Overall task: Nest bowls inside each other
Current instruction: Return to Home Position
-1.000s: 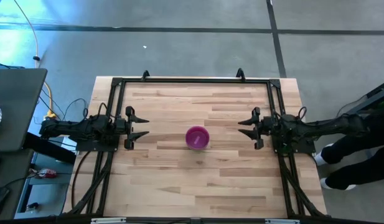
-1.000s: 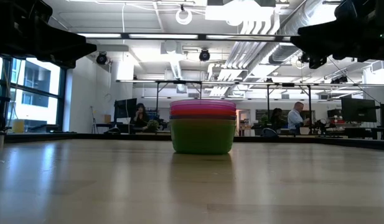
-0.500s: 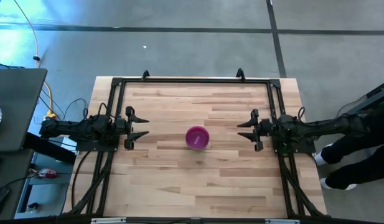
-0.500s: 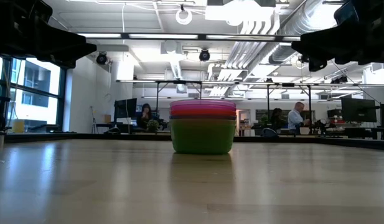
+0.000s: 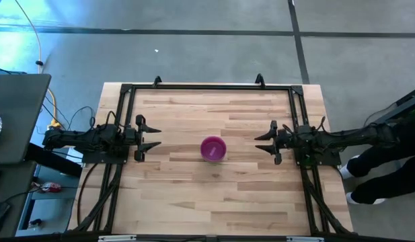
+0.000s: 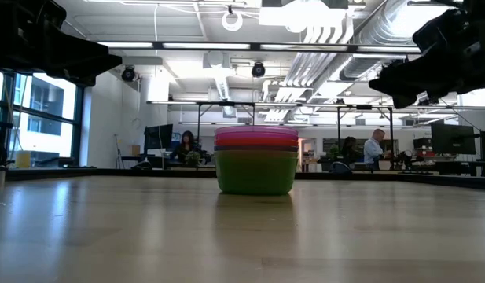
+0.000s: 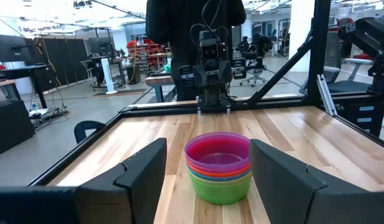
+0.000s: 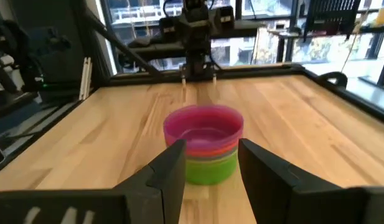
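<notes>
High view: straight down from well above, taking in the whole wooden table (image 5: pixel 214 195), the left gripper (image 5: pixel 159 137) and the right gripper (image 5: pixel 261 143).

Low view: at tabletop height, level across the boards into the office beyond, close on the stack of nested bowls (image 6: pixel 256 161).

Left wrist view: forward between own fingers (image 7: pixel 142 171), near the stack, facing the right arm (image 7: pixel 211 68).

Right wrist view: the reverse, past own fingers (image 8: pixel 173 168), facing the left arm (image 8: pixel 198 28).

Shared by all four: the stack, between the two grippers.
</notes>
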Available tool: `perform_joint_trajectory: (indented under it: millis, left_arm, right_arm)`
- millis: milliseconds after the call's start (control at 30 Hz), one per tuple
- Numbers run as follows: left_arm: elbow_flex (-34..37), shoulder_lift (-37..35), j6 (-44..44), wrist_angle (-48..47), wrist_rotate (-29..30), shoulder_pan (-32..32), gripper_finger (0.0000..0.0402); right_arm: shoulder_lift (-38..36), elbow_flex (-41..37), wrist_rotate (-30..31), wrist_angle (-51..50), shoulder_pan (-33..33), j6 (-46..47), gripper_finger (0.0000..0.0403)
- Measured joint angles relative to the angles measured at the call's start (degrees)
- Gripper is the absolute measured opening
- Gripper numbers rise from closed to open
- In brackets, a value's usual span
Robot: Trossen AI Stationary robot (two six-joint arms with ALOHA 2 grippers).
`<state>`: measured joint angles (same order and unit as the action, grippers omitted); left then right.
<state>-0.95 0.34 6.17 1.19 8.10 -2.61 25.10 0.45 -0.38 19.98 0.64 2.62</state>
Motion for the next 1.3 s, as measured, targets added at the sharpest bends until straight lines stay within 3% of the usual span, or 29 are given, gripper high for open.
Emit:
perform_joint_trajectory:
  millis: [400,667,833,1300]
  left_arm:
    - [0.0,0.0,0.0,0.0,0.0,0.0,0.0216]
    - [0.0,0.0,0.0,0.0,0.0,0.0,0.0216]
    - [0.0,0.0,0.0,0.0,0.0,0.0,0.0216]
    - [0.0,0.0,0.0,0.0,0.0,0.0,0.0216]
  right_arm:
    - [-2.3,2.4,-2.1,-18.4,0.0,6.2,0.014]
    - [-15.9,3.1,-2.7,-27.7,0.0,6.3,0.014]
    - [-24.8,3.4,-2.7,-28.5,0.0,3.9,0.014]
    - [-25.0,3.5,-1.5,-26.2,0.0,2.6,0.014]
